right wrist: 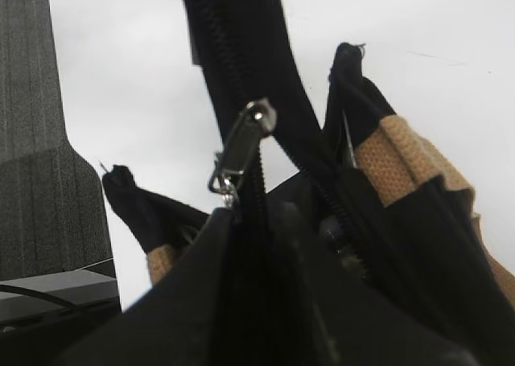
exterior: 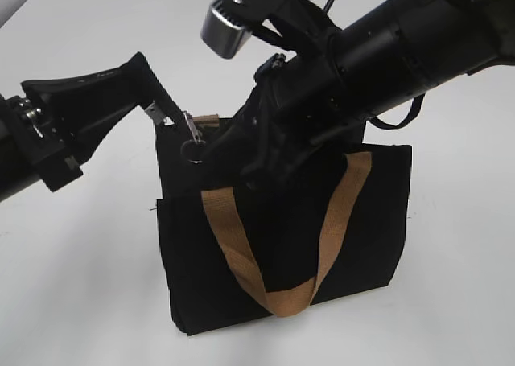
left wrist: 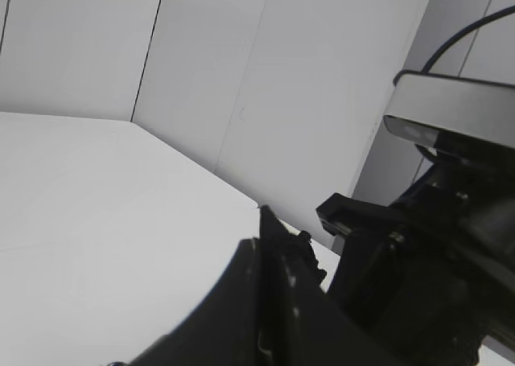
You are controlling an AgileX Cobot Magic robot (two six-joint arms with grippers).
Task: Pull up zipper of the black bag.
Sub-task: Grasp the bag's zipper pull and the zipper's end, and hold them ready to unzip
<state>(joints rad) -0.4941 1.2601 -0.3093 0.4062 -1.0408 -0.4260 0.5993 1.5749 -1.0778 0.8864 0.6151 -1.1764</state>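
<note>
- Jaws of the left gripper [exterior: 161, 113] come to a closed point at the upper left corner of the black bag [exterior: 282, 245], where they seem to pinch the fabric edge; the left wrist view shows the two fingers pressed together with no gap between them.
- Right gripper [exterior: 211, 145] jaws cannot be read: in the exterior view they are buried against the bag's top, and the right wrist view shows only dark shapes at the bottom edge, so whether they grip anything is unclear.
- Black bag stands upright on the white worktop [exterior: 80, 302], its tan handle [exterior: 273, 253] hanging in a loop down the front panel.
- Zipper [right wrist: 241, 145], a small silver pull tab, sits on the black track near the left end of the bag's top edge, just beside the left fingertips and right at the tip of the right arm.
- From the right wrist camera the pull tab hangs tilted, with the track running up and away above it and tan webbing [right wrist: 394, 161] to the right.
- Right arm reaches in from the upper right across the top of the bag, hiding most of the opening.
</note>
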